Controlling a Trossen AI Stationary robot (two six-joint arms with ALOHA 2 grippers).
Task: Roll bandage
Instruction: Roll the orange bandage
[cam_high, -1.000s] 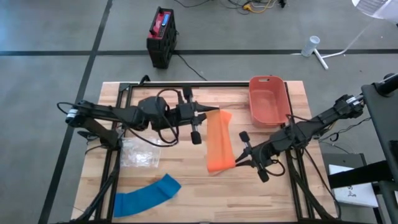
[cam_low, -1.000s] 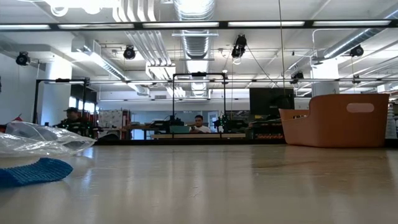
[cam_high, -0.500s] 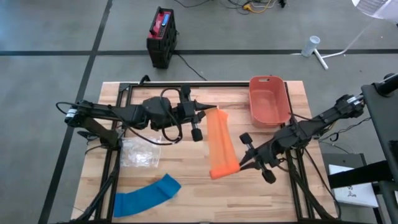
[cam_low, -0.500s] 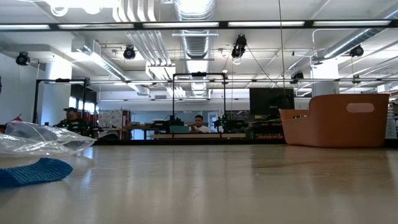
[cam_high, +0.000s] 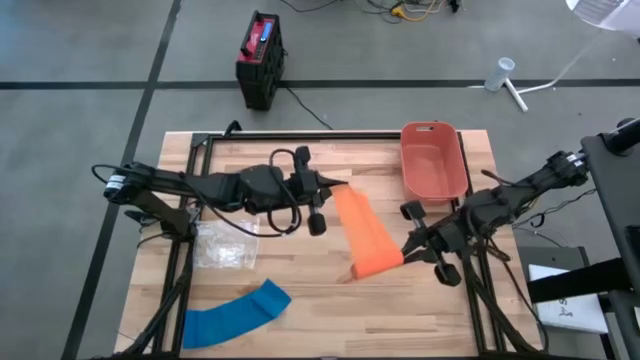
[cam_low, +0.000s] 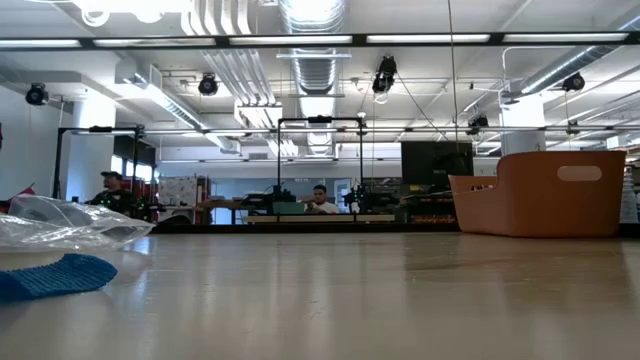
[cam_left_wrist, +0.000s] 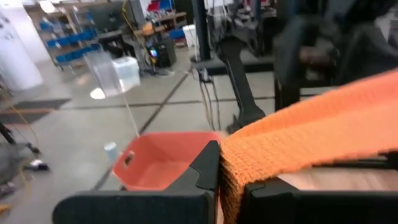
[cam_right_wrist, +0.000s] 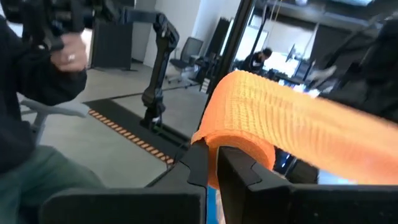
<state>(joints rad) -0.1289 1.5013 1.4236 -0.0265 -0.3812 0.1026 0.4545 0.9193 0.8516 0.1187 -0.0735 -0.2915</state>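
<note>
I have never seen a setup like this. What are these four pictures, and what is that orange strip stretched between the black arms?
Two robot arms work at a wooden table. One picture looks straight down, one looks level across the tabletop, and two come from cameras on the arms' wrists. The orange strip is a bandage, lifted off the table. The left gripper is shut on one end and the right gripper is shut on the other. Also on the table are a blue bandage, a clear plastic bag and a reddish bin.
</note>
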